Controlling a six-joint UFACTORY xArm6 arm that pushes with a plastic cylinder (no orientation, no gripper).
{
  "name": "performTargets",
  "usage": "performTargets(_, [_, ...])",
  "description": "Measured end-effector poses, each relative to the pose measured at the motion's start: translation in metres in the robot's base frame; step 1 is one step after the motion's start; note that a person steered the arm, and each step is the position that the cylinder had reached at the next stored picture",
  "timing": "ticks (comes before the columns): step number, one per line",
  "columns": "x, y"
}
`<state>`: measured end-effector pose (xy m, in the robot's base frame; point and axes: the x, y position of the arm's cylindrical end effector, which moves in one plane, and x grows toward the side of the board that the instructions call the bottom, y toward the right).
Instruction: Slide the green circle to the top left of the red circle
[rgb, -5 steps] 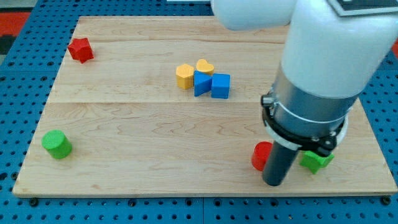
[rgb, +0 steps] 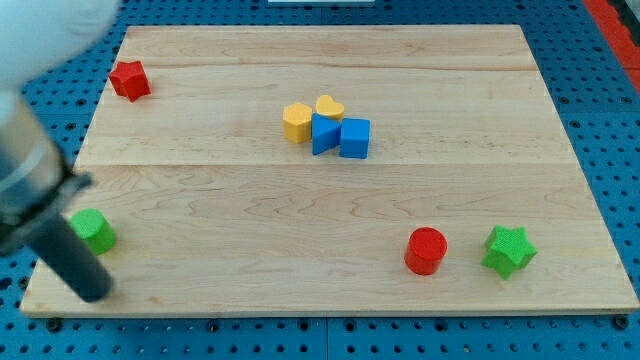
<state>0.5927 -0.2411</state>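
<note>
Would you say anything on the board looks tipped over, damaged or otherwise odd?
Nothing stands out. All blocks sit flat on the wooden board. My tip, motion-blurred, is at the view's lower left, just below the green circle.

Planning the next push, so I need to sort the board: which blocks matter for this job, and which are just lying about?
Job:
green circle, at the view's left edge
red circle, lower right
my tip, just below-left of the green circle

Lying about:
green star
red star
yellow hexagon
yellow heart
blue triangle
blue cube
</note>
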Motion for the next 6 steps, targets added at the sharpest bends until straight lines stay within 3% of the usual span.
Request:
performTargets(1, [-0.035, -0.038])
performTargets(3, [-0.050, 0.111])
performTargets(4, [-0.061, 0.066])
performTargets(5, [-0.093, 0.092])
performTargets(6, [-0.099, 0.183])
